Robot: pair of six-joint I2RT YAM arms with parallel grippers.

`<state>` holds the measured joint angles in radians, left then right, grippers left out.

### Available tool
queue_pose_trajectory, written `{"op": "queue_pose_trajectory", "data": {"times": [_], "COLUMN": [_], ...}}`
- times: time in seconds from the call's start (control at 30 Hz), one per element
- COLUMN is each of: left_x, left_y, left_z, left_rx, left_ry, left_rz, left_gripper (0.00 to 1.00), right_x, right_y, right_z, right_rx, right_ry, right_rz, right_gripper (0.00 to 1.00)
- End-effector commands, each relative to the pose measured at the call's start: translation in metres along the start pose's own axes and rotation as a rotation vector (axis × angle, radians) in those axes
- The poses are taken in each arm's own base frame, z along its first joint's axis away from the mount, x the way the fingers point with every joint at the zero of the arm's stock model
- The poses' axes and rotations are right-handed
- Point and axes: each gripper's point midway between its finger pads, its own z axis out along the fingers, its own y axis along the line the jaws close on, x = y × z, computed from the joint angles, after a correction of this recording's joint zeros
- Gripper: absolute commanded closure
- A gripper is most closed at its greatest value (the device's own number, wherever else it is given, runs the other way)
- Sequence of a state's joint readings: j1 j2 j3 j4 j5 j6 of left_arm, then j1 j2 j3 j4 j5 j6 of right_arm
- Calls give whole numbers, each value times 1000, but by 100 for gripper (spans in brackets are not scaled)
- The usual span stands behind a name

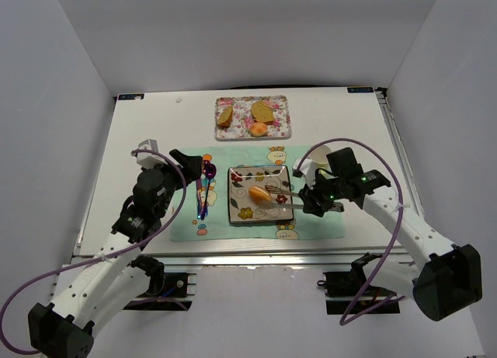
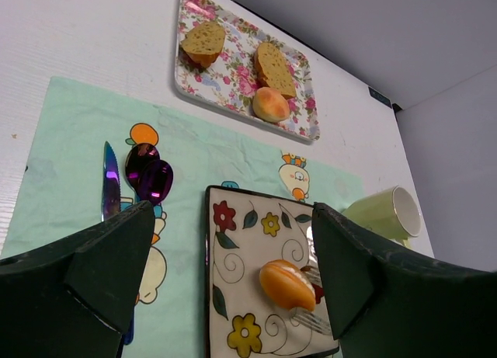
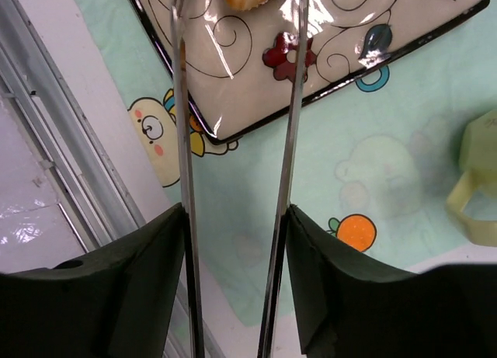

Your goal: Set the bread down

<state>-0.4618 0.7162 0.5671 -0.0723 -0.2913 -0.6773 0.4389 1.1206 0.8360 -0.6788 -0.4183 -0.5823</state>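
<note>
The bread (image 1: 260, 194) is lying on the square flowered plate (image 1: 231, 195), near its middle, on the green placemat (image 1: 186, 222) that is covering the near part of the tabletop (image 1: 155, 125). In the top view its long axis is running roughly from 10 o'clock to 4 o'clock, with the 10 o'clock end looking a little narrower; it is resting flat on the plate.

The right tool (image 1: 312, 203) is sitting at 3 o'clock from the plate and is clamping a pair of metal tongs (image 3: 289, 140). Its fingers (image 3: 342, 280) are pressing on the outer sides of the two arms. The arms are reaching toward 9 o'clock across the plate with the bread between them near their tips. Whether the tips are actually squeezing the bread cannot be told.

The left tool (image 2: 231, 241) is hanging with its jaws spread wide and holding nothing, above the mat at 9 o'clock from the plate, beside a purple spoon (image 1: 208, 170) and a knife (image 1: 200, 201).

A pale green cup (image 2: 384, 212) is standing upright at 2 o'clock from the plate. A floral tray (image 1: 283, 102) is sitting at 12 o'clock, well apart.
</note>
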Motion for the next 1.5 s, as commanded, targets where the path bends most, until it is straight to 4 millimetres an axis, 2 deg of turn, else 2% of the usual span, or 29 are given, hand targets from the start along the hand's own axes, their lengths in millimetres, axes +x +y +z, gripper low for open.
{"op": "queue_pose_trajectory", "data": {"times": [0.0, 0.13, 0.27, 0.3, 0.37, 0.4, 0.43, 0.53, 0.6, 0.7, 0.73, 0.8, 0.87, 0.93, 1.0, 1.03, 1.1, 1.17, 1.3, 1.4, 1.47], "left_x": [-2, -4, -5, -5, -6, -4, -5, -5, -6, -4, -4, -1, 3, 5, 3, 3, 7, 8, 11, 11, 10], "left_y": [-7, -8, -10, -10, -12, -12, -13, -17, -18, -16, -16, -14, -12, -11, -14, -14, -14, -13, -9, -7, -7], "left_z": [0, 0, -1, -1, 0, 2, 3, 5, 6, 6, 6, 6, 6, 6, 7, 8, 8, 8, 7, 6, 6], "left_rx": [31, 40, 46, 47, 52, 52, 55, 67, 67, 64, 66, 62, 56, 55, 69, 72, 75, 73, 62, 53, 52], "left_ry": [-8, -14, -17, -16, -14, -9, -8, -6, -7, 0, -2, 3, 10, 14, 4, 5, 16, 19, 19, 20, 19], "left_rz": [0, -6, -3, -2, 3, 5, 8, 13, 20, 26, 23, 17, 12, 6, -2, -4, -8, -15, -21, -22, -21], "left_gripper": [9, 9, 9, 9, 9, 9, 9, 9, 9, 9, 9, 9, 9, 9, 10, 10, 10, 11, 11, 11, 11], "right_x": [-23, -35, -71, -86, -103, -111, -113, -99, -89, -58, -39, -19, -3, -1, 12, 9, 22, 18, 26, 33, 37], "right_y": [-7, -3, -5, -7, -13, -18, -20, -25, -26, -25, -22, -23, -21, -26, -28, -35, -37, -36, -34, -30, -28], "right_z": [-11, -20, -44, -57, -68, -75, -76, -63, -56, -41, -30, -19, -6, 3, 16, 20, 35, 40, 55, 65, 68], "right_rx": [30, 29, 73, 98, 134, 154, 154, 142, 144, 136, 117, 117, 103, 118, 124, 147, 123, 90, 43, 5, -17], "right_ry": [-68, -113, -229, -275, -322, -343, -350, -298, -271, -185, -141, -86, -50, -62, -42, -60, -15, -18, 13, 38, 49], "right_rz": [-84, -107, -144, -146, -139, -130, -110, -74, -76, -99, -97, -106, -41, -10, 42, 33, 66, 78, 118, 140, 156], "right_gripper": [41, 37, 40, 45, 55, 67, 70, 70, 63, 58, 57, 52, 52, 52, 54, 54, 54, 54, 54, 60, 75]}}
